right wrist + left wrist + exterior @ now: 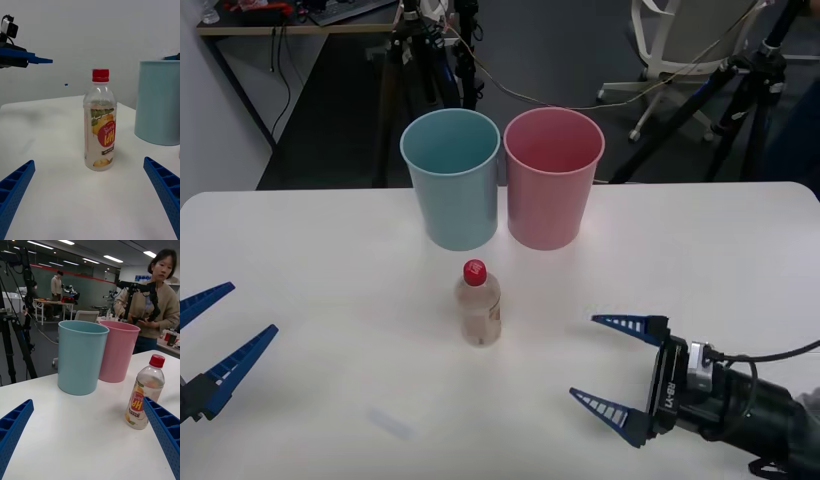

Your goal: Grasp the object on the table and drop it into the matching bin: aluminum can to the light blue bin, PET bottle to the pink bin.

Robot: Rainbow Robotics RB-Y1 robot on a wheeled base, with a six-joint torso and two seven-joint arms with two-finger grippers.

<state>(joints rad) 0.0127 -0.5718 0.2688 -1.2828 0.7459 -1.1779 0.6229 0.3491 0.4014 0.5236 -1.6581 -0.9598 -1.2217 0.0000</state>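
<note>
A small clear PET bottle (478,305) with a red cap and a pale label stands upright in the middle of the white table (330,260). Just behind it, side by side, stand the light blue bin (450,180) on the left and the pink bin (552,180) on the right. My right gripper (584,357) hovers open to the bottle's right, pointing at it. In the right wrist view the bottle (100,127) stands centred between the spread fingers (15,187). My left gripper (252,308) is open at the table's left edge. In the left wrist view the bottle (144,401) stands in front of both bins (80,356).
Beyond the table's far edge stand tripod legs (740,90) and an office chair (670,40) on a dark floor. A desk (270,25) sits at the back left. Bare tabletop lies on both sides of the bottle.
</note>
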